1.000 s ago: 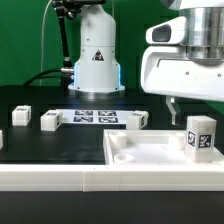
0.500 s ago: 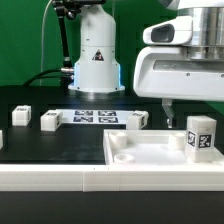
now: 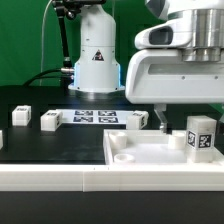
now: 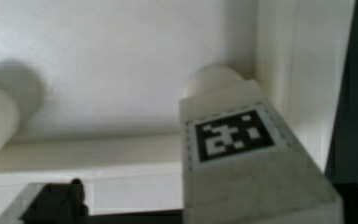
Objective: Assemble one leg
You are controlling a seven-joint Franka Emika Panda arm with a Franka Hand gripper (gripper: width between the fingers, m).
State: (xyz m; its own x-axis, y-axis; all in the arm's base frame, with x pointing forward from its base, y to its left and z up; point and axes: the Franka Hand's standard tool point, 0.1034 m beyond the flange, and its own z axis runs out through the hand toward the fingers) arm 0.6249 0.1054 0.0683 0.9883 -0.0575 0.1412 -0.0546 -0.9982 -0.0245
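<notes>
Leg (image 3: 201, 137): white post with a black-and-white tag, standing upright in the tabletop's (image 3: 150, 152) corner socket, at the exterior view's right. In the wrist view the leg (image 4: 243, 140) fills the middle, tag facing the camera.
Claw (image 3: 163, 123): hangs above the tabletop, around the leg, one finger on each side of it; fingers apart, holding nothing.
Loose white parts (image 3: 50, 121): several, lying on the black table (image 3: 40, 145).
Marker board (image 3: 95, 117): flat on the table, behind the tabletop.
</notes>
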